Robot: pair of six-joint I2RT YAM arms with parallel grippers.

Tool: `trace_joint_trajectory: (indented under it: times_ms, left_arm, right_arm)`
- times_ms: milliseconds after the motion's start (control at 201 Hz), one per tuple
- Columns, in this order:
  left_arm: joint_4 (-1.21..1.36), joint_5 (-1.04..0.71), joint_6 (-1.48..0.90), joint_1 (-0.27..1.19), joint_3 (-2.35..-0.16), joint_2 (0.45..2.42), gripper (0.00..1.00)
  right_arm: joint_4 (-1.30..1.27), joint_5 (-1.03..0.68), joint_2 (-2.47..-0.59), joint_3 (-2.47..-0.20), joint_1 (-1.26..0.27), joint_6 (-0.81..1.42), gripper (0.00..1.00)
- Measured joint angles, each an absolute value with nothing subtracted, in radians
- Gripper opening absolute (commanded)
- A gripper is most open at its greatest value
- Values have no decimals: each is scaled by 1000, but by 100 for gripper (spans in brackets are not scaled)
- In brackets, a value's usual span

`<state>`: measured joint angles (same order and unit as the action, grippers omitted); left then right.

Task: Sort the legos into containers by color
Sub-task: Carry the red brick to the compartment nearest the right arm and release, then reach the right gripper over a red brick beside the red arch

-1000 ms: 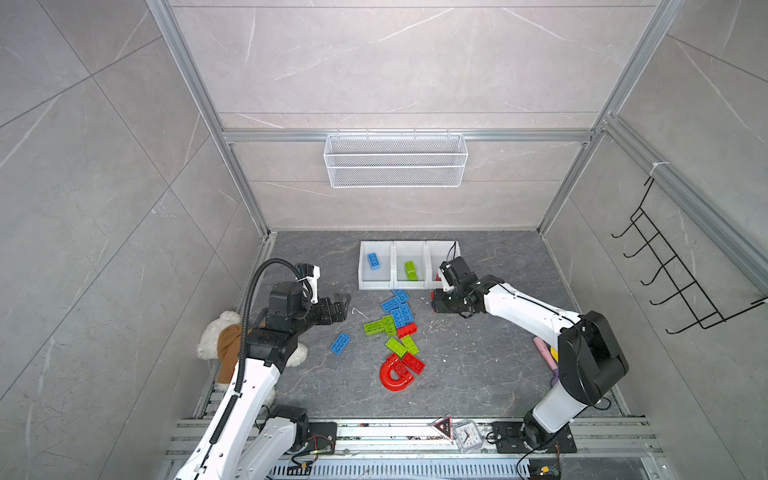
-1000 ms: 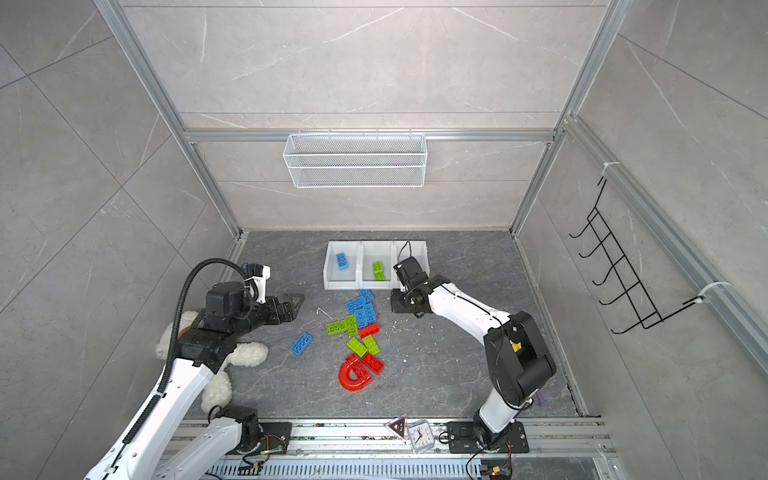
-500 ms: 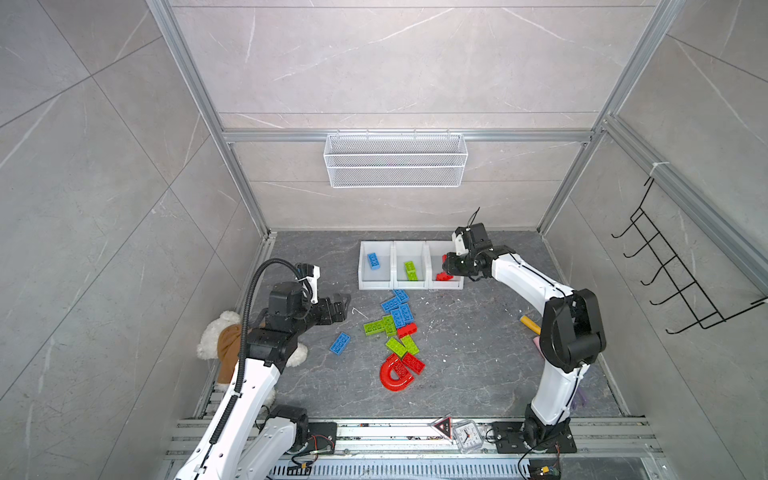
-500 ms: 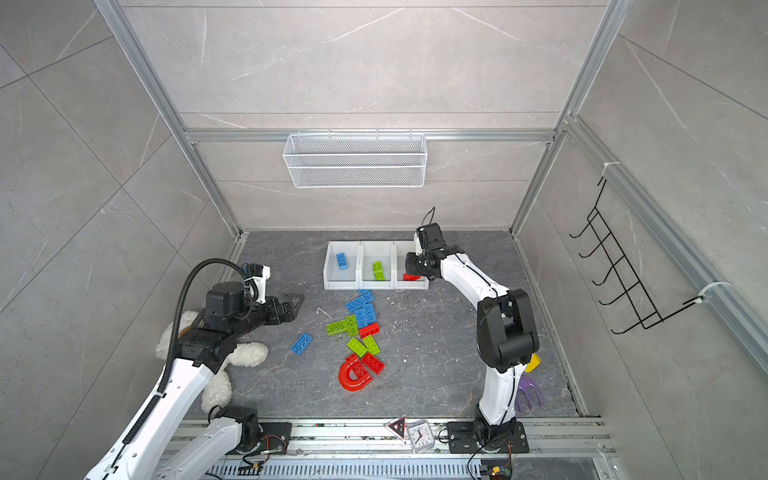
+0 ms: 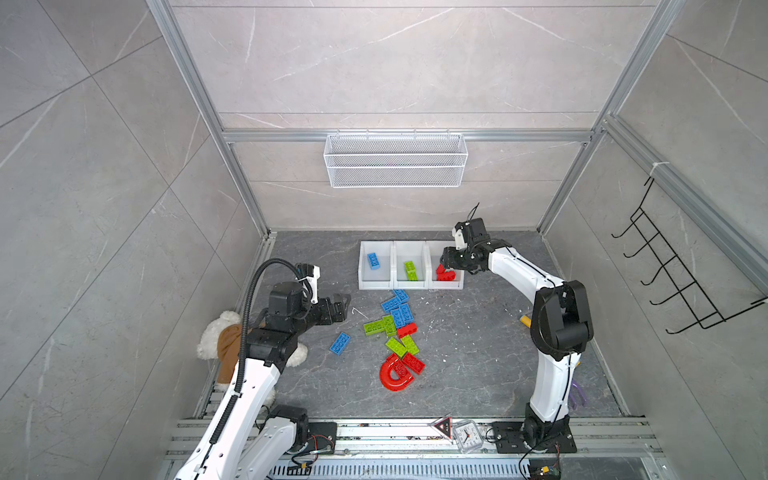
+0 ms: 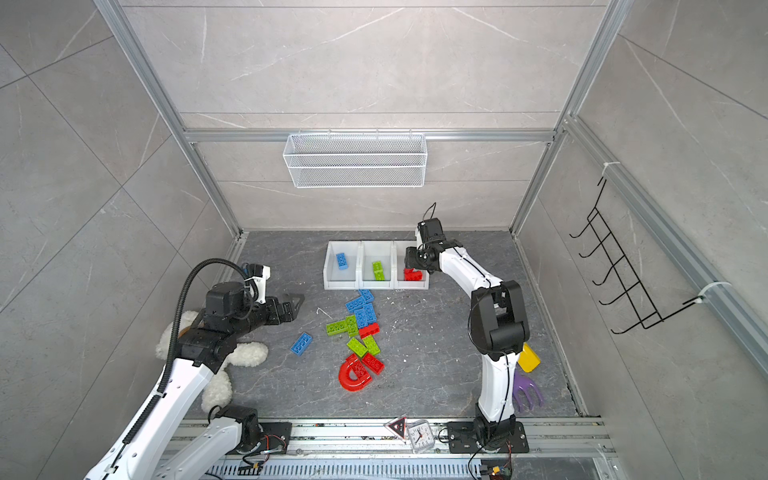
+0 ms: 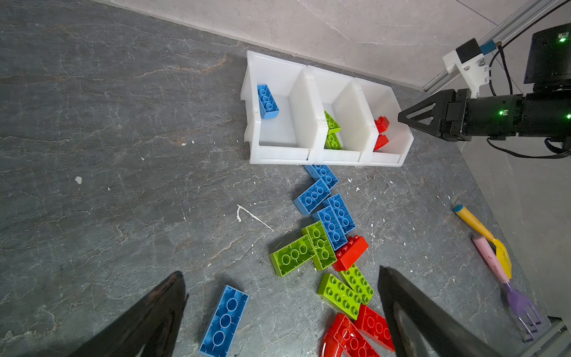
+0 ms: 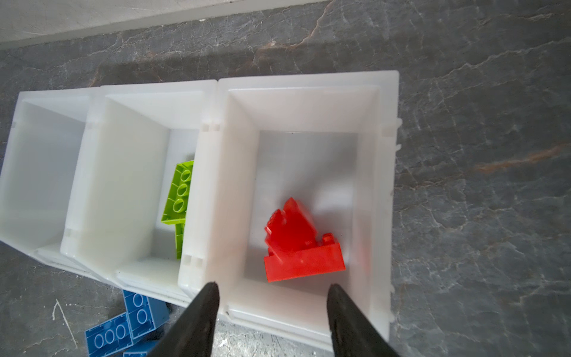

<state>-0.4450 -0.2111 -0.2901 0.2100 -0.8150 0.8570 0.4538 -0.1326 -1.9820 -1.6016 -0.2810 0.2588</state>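
Red legos (image 8: 301, 247) lie blurred, tilted together, in a white container (image 8: 309, 82)

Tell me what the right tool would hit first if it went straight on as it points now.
Most likely the red bricks in the end bin that the right tool points into, though depth is unclear.

Grey tiled walls (image 5: 374, 62), aluminium frame (image 5: 407, 136) at the seams — white wire basket (image 5: 395, 166) on the back wall, black hook rack (image 5: 665, 282) at the side. Dark veined table (image 5: 478, 374), even light.
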Motion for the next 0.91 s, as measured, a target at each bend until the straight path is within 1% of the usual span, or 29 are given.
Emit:
trace_joint_trajectory:
  times_ms: [114, 279, 408, 533, 717, 906]
  left_arm:
    - [-445, -212, -290, 210, -815, 857, 100]
    - [-445, -212, -290, 210, -815, 855, 100]
    - [-444, -212, -290, 210, -815, 854, 100]
    - [-444, -212, -290, 210, -815, 857, 100]
    - [-444, -212, -290, 210, -815, 859, 100]
    - [-444, -213, -290, 210, -815, 863, 100]
  right_arm:
    - [426, -167, -1882, -1483, -285, 238, 59]
    - [418, -222, -1656, -1279, -340, 170, 59]
    - [455, -218, -1508, -1165, -482, 105, 59]
    - [512, -214, -1410, -1083, -634, 85, 59]
    - [575, -167, -1369, -1028, -766, 89, 58]
    - [610, -111, -1445, -1028, -907, 105, 57]
